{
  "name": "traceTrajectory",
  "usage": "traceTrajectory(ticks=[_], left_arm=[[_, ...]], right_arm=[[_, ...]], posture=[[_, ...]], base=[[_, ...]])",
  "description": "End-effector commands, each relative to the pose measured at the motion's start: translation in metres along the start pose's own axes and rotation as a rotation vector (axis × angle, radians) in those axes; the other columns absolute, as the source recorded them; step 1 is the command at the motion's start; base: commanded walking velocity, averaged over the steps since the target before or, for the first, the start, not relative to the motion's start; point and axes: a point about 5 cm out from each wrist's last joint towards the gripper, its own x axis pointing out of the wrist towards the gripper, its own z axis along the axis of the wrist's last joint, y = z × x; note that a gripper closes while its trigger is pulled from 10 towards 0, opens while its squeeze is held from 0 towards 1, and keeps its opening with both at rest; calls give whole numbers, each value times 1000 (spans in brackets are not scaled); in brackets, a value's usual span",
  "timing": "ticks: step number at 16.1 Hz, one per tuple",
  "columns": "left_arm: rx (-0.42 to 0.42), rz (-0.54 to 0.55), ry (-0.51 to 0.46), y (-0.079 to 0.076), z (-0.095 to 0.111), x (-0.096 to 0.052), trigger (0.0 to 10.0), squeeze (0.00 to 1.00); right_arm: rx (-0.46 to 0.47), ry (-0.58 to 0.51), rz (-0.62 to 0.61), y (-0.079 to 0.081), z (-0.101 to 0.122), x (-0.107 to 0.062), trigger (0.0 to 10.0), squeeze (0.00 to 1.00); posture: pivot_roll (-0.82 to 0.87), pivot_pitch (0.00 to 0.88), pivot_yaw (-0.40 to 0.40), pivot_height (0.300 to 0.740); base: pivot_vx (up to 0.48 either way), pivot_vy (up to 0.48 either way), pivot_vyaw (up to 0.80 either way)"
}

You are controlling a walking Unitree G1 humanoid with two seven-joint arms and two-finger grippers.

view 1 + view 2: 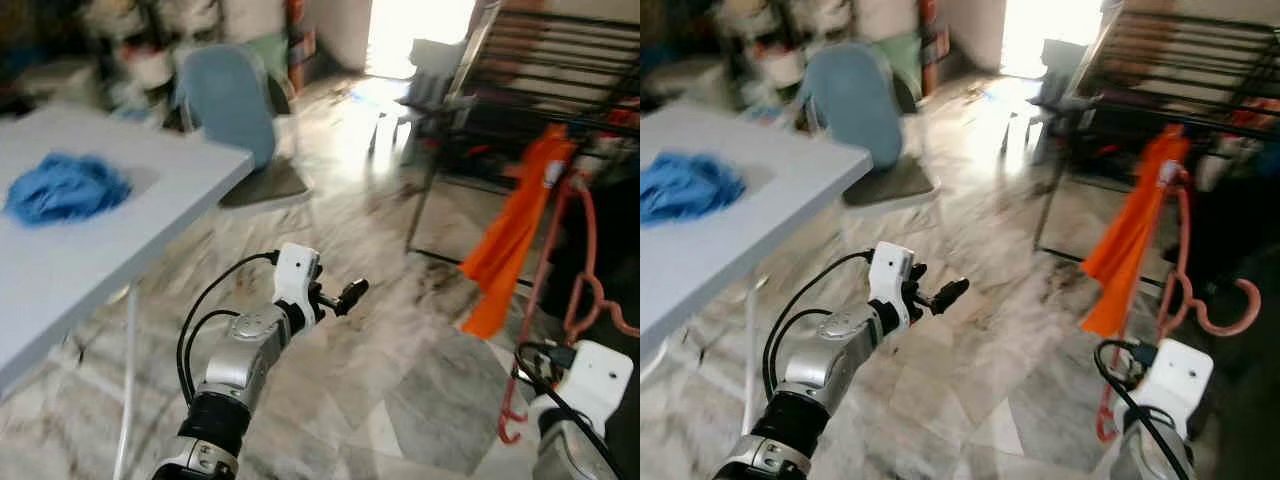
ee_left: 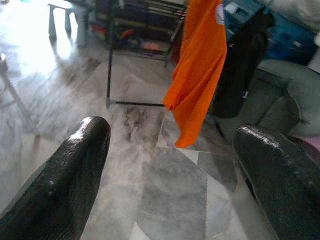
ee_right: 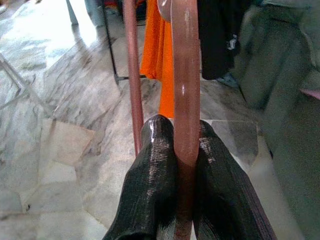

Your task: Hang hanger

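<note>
A salmon-pink plastic hanger (image 3: 185, 75) stands upright in my right gripper (image 3: 179, 125), whose two black fingers are shut on one of its bars. In the eye views the hanger (image 1: 1185, 270) rises above my right wrist at the lower right, its hook curling out to the side. Just behind it an orange garment (image 1: 515, 230) hangs in front of the black drying rack (image 1: 560, 60); I cannot tell what holds the garment. My left gripper (image 1: 352, 291) is held out over the marble floor in the middle, open and empty, with its fingers (image 2: 82, 150) wide apart.
A white table (image 1: 170, 200) with a blue cloth (image 1: 65, 185) on it stands at the left. A blue chair (image 1: 235, 100) is behind it. A black garment (image 2: 240, 65) and a grey sofa (image 2: 280, 100) lie past the orange garment.
</note>
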Motion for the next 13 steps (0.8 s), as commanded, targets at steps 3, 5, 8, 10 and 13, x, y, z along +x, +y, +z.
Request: traceTrajectory(ticks=[3, 5, 8, 10, 13], left_arm=[[39, -22, -15, 7, 1, -5, 10000, 0], [53, -24, -16, 9, 2, -5, 10000, 0], [45, -31, -11, 9, 0, -5, 10000, 0], [50, -32, -9, 10, -1, -4, 10000, 0], [49, -35, -6, 9, -1, -4, 10000, 0]], right_arm=[[9, -6, 17, 4, 1, -2, 10000, 0], [6, 3, 29, 5, 0, -2, 10000, 0], [-10, 36, 45, 6, -5, -1, 10000, 0], [-14, 48, 43, 6, -7, -1, 10000, 0], [-22, 67, 43, 6, -11, -1, 10000, 0]], posture=[[-72, 0, -8, 740], [-73, 0, -8, 740], [-73, 0, -10, 740], [-73, 0, -11, 740], [-74, 0, -9, 740]], base=[[0, 0, -242], [172, 0, 0], [356, 321, 0], [360, 317, 0], [360, 317, 0]])
